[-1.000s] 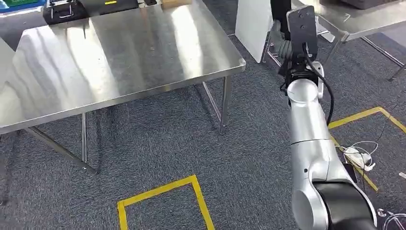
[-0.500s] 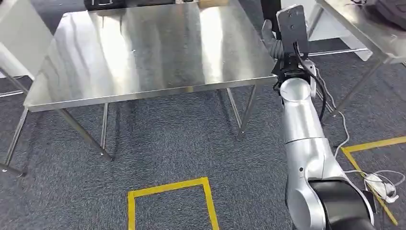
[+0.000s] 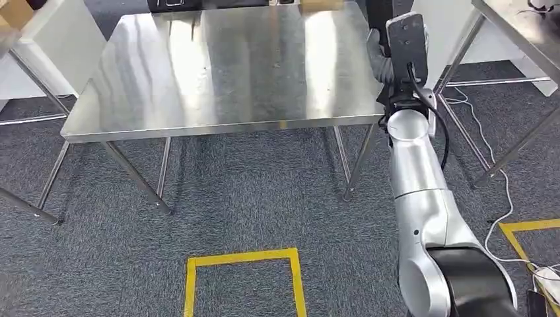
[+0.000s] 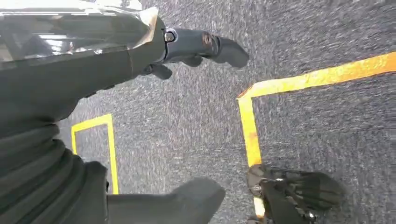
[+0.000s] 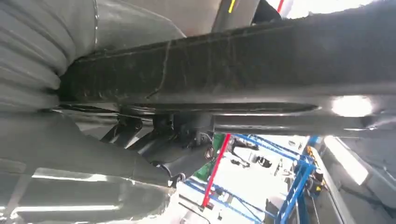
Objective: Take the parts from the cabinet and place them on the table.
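The right arm (image 3: 422, 218) reaches up from the bottom of the head view, silver and shiny, next to the near right corner of the table (image 3: 224, 72). The right hand (image 3: 386, 63) is at its top end, partly hidden behind a black box on the wrist. In the right wrist view the right hand holds a long dark part (image 5: 261, 65), and its fingers (image 5: 177, 154) wrap around the part. In the head view the part (image 3: 378, 10) sticks up past the hand at the top of the picture, beside the table's right edge, not on the table. The left hand (image 4: 140, 93) hangs over the grey carpet (image 4: 187, 126), and its fingers (image 4: 205, 46) are spread apart with nothing in them. Yellow tape (image 3: 241, 277) makes a box on the carpet in front of the table. A white cable (image 3: 489, 142) lies on the floor to the right.
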